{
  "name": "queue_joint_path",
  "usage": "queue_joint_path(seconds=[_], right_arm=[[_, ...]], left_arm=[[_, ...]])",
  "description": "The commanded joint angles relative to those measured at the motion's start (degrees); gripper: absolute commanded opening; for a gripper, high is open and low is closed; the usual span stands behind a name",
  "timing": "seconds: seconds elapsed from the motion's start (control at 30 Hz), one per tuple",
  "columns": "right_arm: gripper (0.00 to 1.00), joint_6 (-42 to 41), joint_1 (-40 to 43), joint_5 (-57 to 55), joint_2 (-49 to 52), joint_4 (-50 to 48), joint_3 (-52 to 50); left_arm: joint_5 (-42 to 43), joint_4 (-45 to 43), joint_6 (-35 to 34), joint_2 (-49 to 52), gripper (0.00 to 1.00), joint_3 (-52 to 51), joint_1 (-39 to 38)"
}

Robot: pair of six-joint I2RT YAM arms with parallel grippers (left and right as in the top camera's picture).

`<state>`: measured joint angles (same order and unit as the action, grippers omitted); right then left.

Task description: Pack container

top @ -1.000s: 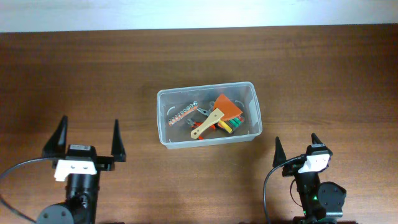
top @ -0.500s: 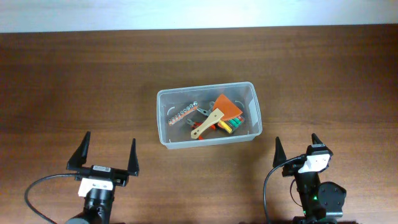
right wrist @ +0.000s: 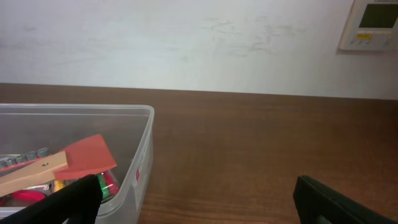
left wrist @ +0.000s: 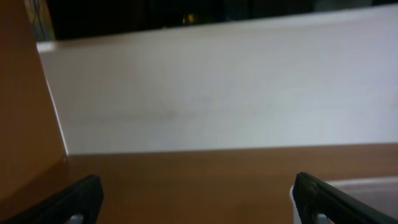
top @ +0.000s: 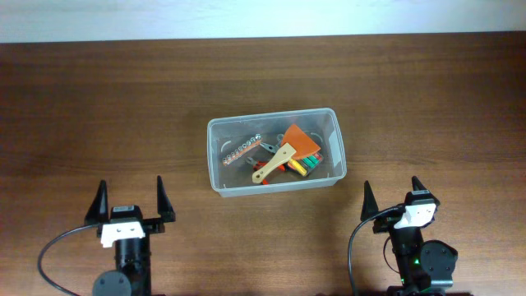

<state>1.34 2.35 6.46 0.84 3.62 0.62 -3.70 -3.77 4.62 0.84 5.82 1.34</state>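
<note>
A dark wooden worktop (top: pixel 99 107) is set against a pale wall, and the container (top: pixel 275 186) is seen near its middle, well clear of every edge. Its long axis runs across the worktop from left to right, the right end turned slightly toward the wall. Inside it a scraper (top: pixel 283 152), a socket rail (top: pixel 241 150) and some smaller coloured tools are lying; no loose tool is seen outside it. Both hands are held well above the worktop at the near edge with jaws spread wide and nothing between them. The container lies ahead and to the right of the left hand (top: pixel 131 182), and ahead and to the left of the right hand (top: pixel 391 182), which is judged the nearer. In the right wrist view the container's right end is caught at lower left; whether it shows in the left wrist view cannot be told. Bare worktop is left on all sides, so an approach from either side is judged unobstructed.
</note>
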Motion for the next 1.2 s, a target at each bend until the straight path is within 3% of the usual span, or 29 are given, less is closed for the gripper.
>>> queue_joint_path(seconds=[0.0,0.13,0.27,1.17], right_arm=[[0.98,-0.1,-0.5,-0.7,-0.5,0.3,-0.3],[0.99,-0.1,-0.5,-0.7,-0.5,0.3,-0.3],[0.99,-0.1,-0.5,-0.7,-0.5,0.3,-0.3],[0.99,-0.1,-0.5,-0.7,-0.5,0.3,-0.3]], left_arm=[[-1.7,-0.1,-0.8,-0.5,0.99,-3.2,-0.2],[-1.7,1.0,-0.8,-0.5,0.99,-5.2,-0.2],[-1.5,8.4,-0.8,-0.5,0.99,-5.3,-0.2],[-1.1,8.1,-0.7,-0.5,0.99,-5.3,-0.2]])
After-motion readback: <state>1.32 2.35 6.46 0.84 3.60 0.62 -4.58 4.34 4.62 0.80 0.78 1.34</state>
